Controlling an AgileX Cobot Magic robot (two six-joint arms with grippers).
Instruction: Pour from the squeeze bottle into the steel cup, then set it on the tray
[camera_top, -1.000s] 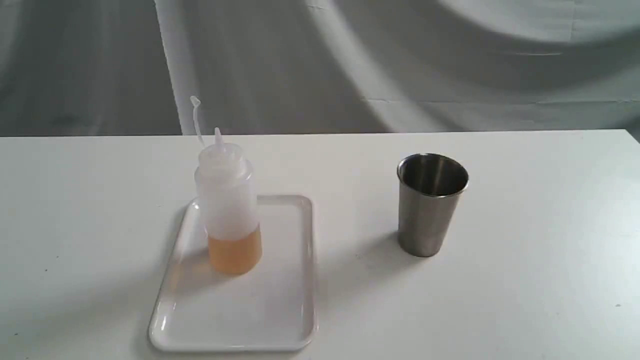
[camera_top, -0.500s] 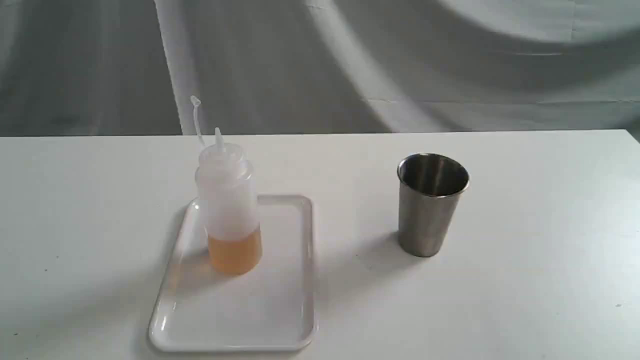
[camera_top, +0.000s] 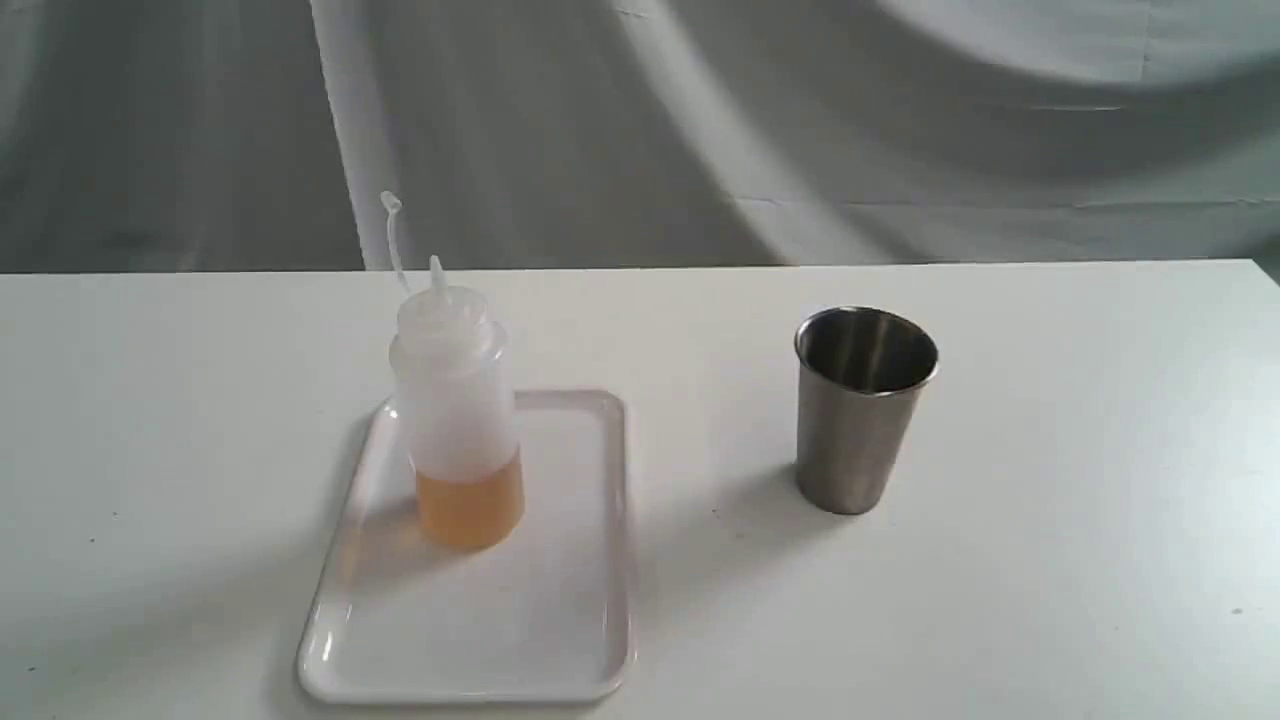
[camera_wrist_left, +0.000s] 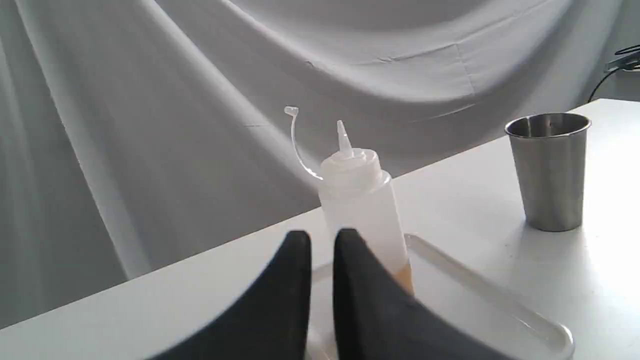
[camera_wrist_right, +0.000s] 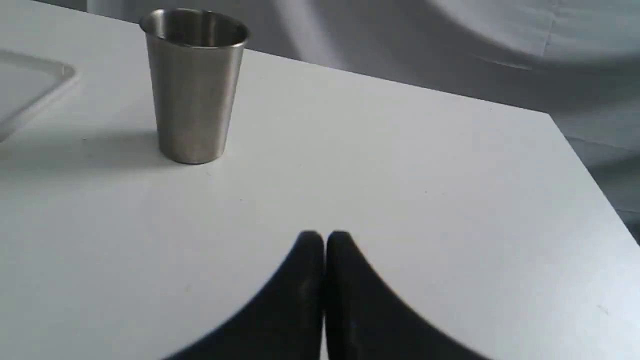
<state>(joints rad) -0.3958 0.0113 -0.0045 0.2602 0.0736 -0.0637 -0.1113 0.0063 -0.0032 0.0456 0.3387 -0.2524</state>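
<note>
The squeeze bottle (camera_top: 455, 420) stands upright on the far left part of the white tray (camera_top: 560, 620), amber liquid in its bottom third, cap strap sticking up. The steel cup (camera_top: 865, 410) stands upright on the table to the tray's right, well apart from it. Neither arm shows in the exterior view. In the left wrist view my left gripper (camera_wrist_left: 322, 237) is shut apart from a narrow slit, holds nothing, and sits short of the bottle (camera_wrist_left: 362, 210), with the tray (camera_wrist_left: 500, 300) and cup (camera_wrist_left: 550, 172) beyond. My right gripper (camera_wrist_right: 325, 237) is shut and empty over bare table, well short of the cup (camera_wrist_right: 195, 87).
The white table (camera_top: 1050, 560) runs to a far edge in front of a grey draped cloth (camera_top: 700, 120). Its right-hand corner and edge (camera_wrist_right: 575, 145) show in the right wrist view. A corner of the tray (camera_wrist_right: 30, 85) lies beside the cup there.
</note>
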